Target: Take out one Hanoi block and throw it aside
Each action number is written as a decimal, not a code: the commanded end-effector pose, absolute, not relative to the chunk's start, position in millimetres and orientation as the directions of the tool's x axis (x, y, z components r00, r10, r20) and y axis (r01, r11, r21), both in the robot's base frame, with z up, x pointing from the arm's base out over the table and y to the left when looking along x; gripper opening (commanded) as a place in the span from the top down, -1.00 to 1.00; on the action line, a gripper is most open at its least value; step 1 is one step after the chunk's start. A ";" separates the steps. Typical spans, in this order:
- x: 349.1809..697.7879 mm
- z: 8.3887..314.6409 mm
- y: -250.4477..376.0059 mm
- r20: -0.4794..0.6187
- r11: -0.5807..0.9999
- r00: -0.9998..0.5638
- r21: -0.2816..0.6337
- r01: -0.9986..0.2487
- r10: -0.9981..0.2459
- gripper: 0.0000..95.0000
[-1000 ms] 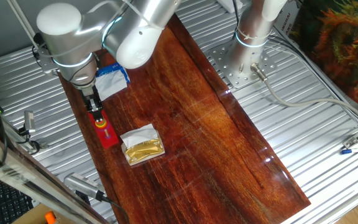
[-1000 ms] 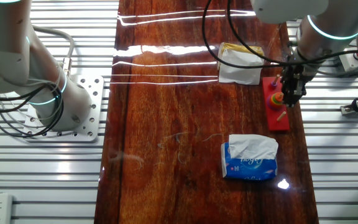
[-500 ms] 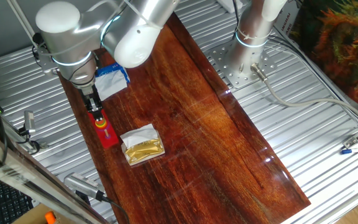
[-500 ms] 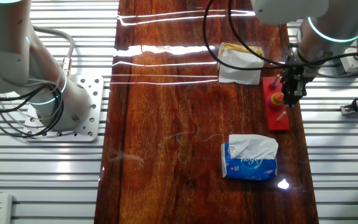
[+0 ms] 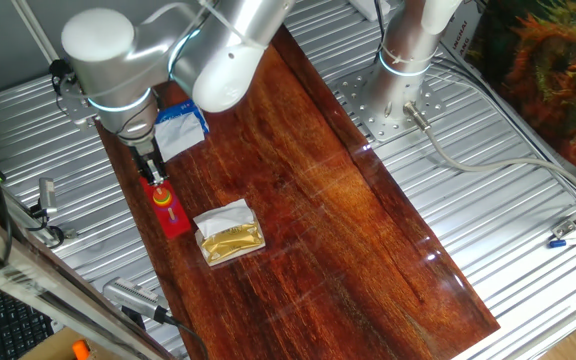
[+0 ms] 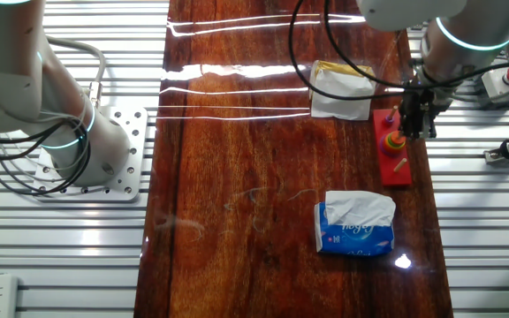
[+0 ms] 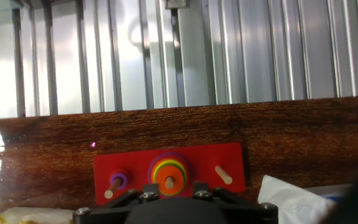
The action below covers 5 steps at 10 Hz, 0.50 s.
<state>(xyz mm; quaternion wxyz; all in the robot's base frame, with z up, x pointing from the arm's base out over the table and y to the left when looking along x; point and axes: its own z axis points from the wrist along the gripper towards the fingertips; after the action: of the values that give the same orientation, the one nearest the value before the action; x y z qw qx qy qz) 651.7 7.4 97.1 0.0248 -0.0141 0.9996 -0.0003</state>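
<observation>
The Hanoi block, a tiny orange-red disc, sits on top of the rainbow stack on the middle peg of the red base in the hand view. A purple disc sits on the left peg. The right peg is bare. My gripper hangs just above the far end of the red base. In the other fixed view my gripper is beside the stack. Only the gripper's dark housing shows in the hand view. The fingertips are hidden, so their gap cannot be read.
A blue and white tissue pack lies beyond the base. A yellow packet under white paper lies in front of it. Ribbed metal runs along the wooden board's edge. A second arm's base stands to one side.
My gripper has hardly moved. The base and discs have not moved.
</observation>
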 end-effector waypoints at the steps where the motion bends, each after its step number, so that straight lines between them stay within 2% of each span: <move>1: 652.2 96.4 7.8 -0.050 1.000 -0.999 -0.001 0.003 0.002 1.00; 5: 655.8 96.3 7.6 -0.048 1.000 -0.999 0.000 0.010 0.010 1.00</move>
<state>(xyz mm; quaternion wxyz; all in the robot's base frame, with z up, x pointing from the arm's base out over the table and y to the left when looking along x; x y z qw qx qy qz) 657.0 6.9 96.2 0.0249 0.0065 0.9997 -0.0015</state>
